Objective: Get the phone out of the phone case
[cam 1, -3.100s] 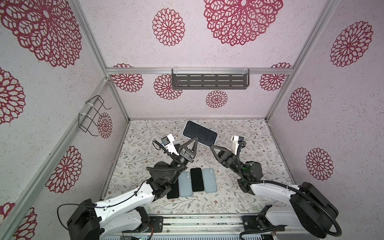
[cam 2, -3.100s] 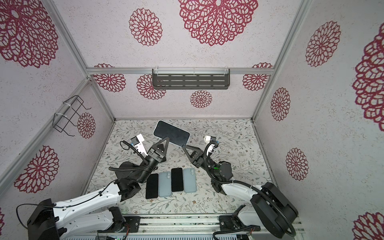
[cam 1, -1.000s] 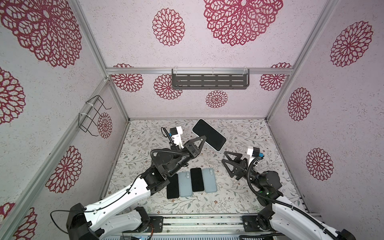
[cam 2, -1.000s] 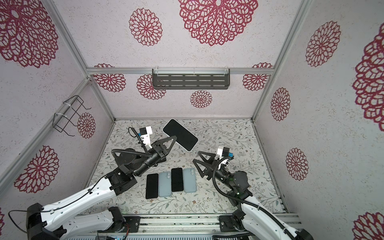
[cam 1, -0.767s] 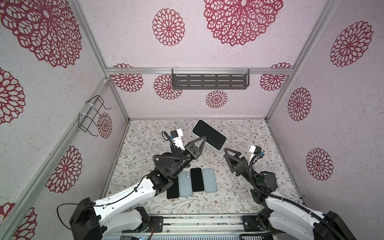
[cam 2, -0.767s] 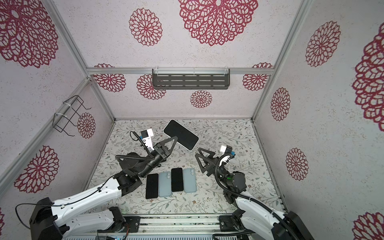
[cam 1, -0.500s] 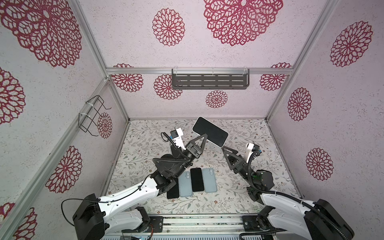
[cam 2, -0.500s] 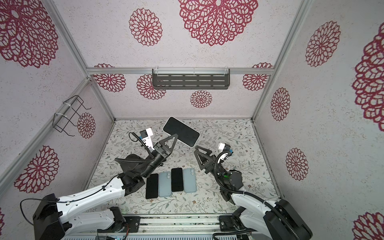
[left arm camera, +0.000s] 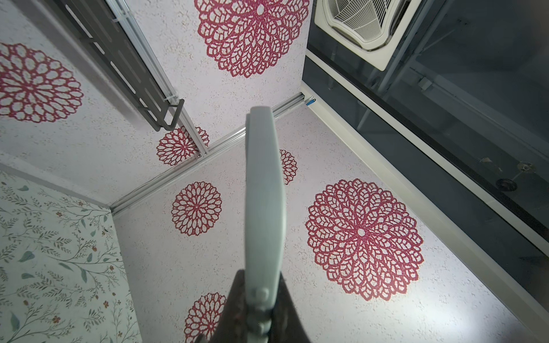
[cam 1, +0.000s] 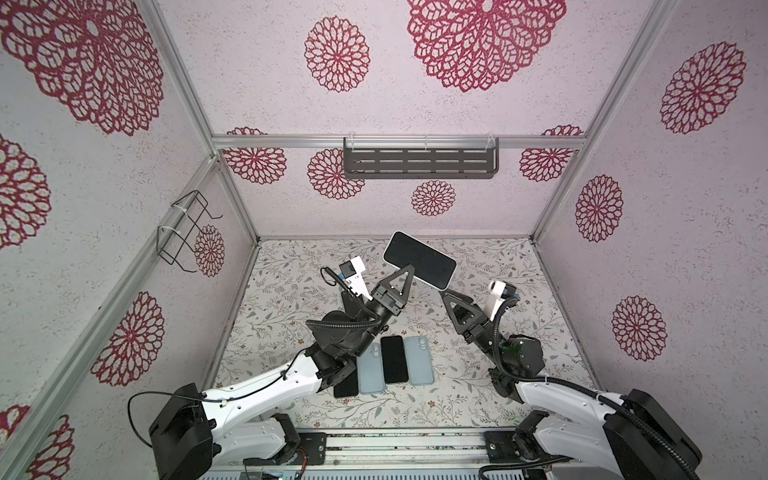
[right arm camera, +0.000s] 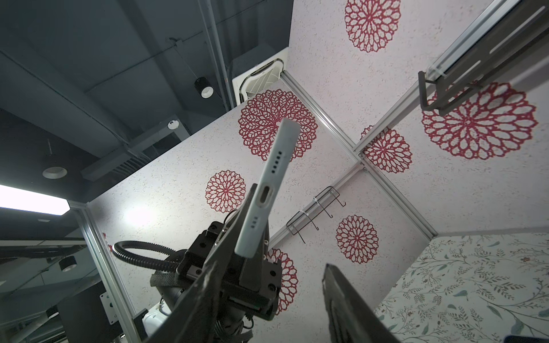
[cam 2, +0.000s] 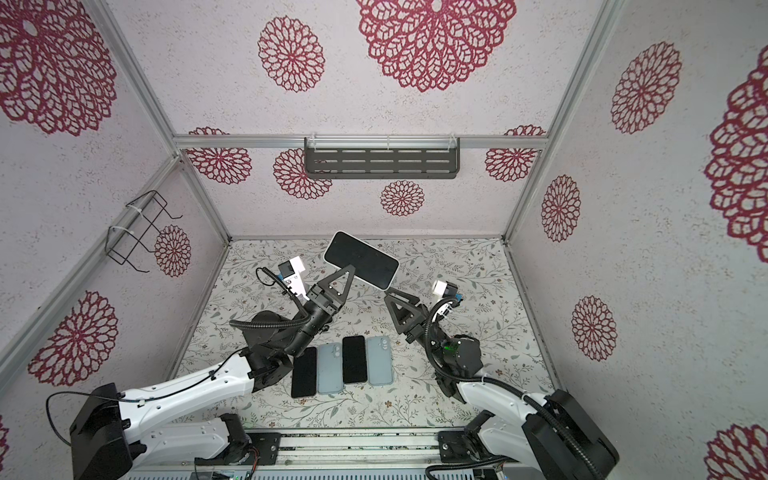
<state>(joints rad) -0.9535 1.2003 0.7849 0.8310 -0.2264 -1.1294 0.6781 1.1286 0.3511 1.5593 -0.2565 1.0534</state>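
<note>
The phone [cam 1: 419, 259] shows its black screen in both top views and sits in a pale grey-blue phone case [left arm camera: 263, 193], held tilted high above the table. My left gripper [cam 1: 409, 270] is shut on the case's long edge near the middle [left arm camera: 261, 285]. My right gripper [cam 1: 442, 293] stands open just below the phone's free right corner, apart from it. In the right wrist view the case's bottom edge [right arm camera: 264, 190] with the charging port faces me. Nothing lies between the right gripper's [right arm camera: 271, 264] fingers. In a top view the phone [cam 2: 360, 259] hangs at the tip of the left gripper [cam 2: 351, 269], beside the right gripper [cam 2: 387, 296].
Several phones lie side by side near the table's front: a black one [cam 1: 394, 359] between two pale blue backs [cam 1: 370, 368] [cam 1: 419, 359], and another black one [cam 1: 347, 384] partly under my left arm. A dark shelf [cam 1: 419, 162] and a wire rack [cam 1: 187, 232] hang on the walls.
My right arm has risen and come in towards the phone's lower right corner, and its jaws have narrowed. The left gripper keeps hold of the cased phone, almost still.
</note>
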